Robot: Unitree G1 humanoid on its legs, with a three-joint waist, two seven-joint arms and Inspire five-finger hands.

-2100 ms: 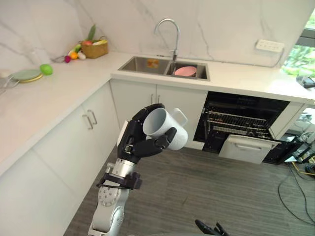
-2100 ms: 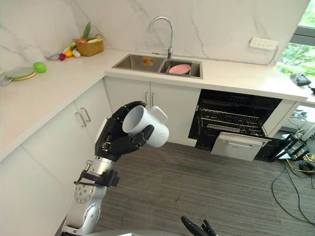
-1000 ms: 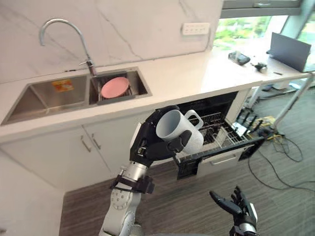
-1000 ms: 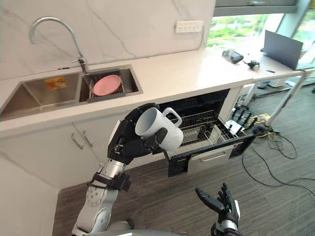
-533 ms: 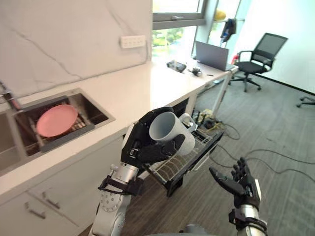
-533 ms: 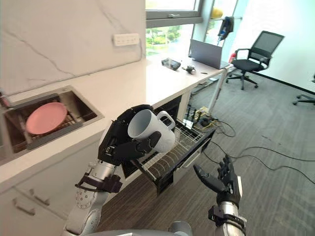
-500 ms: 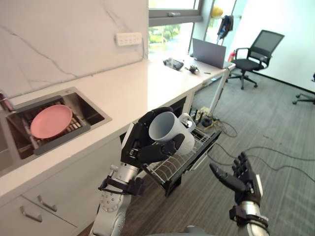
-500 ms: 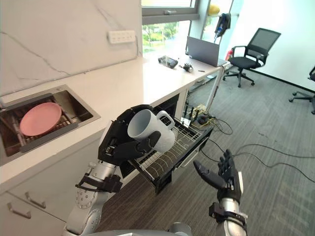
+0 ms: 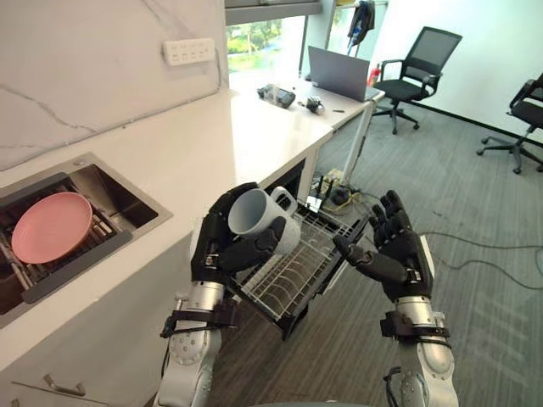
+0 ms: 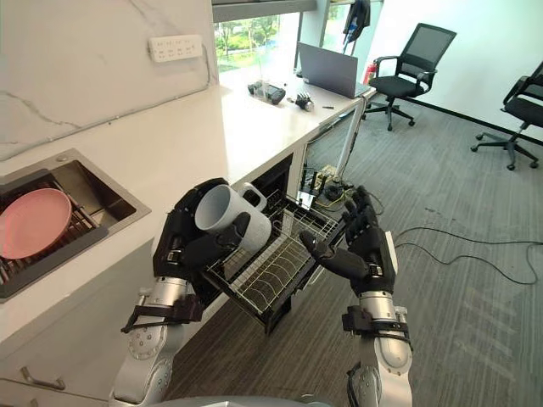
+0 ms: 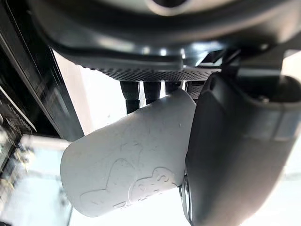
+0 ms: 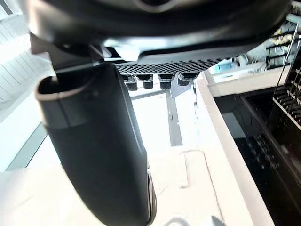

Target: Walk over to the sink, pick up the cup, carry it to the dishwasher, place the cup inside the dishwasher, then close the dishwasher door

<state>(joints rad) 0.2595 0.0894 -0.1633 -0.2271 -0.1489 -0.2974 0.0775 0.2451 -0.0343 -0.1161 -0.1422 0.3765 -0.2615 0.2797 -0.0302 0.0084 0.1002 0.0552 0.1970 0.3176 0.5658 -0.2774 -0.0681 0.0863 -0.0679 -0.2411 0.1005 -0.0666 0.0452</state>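
1. Handled white ceramic cup (image 9: pixel 257 219) lies sideways in left hand (image 9: pixel 216 246), fingers and thumb curled round it, above pulled-out wire dishwasher rack (image 9: pixel 297 275).
2. Empty right hand (image 9: pixel 396 254), fingers spread, near rack's outer edge.

A white ceramic cup (image 9: pixel 261 222) with a loop handle sits at the centre of the frame, tipped nearly onto its side, mouth towards the upper left and handle towards the upper right, with the left hand (image 9: pixel 219 248) curled round its body. Just below it, the black built-in dishwasher (image 9: pixel 287 180) under the white counter stands open, its wire rack (image 9: pixel 293 271) pulled out. The steel sink (image 9: pixel 117 197) lies at the left edge.
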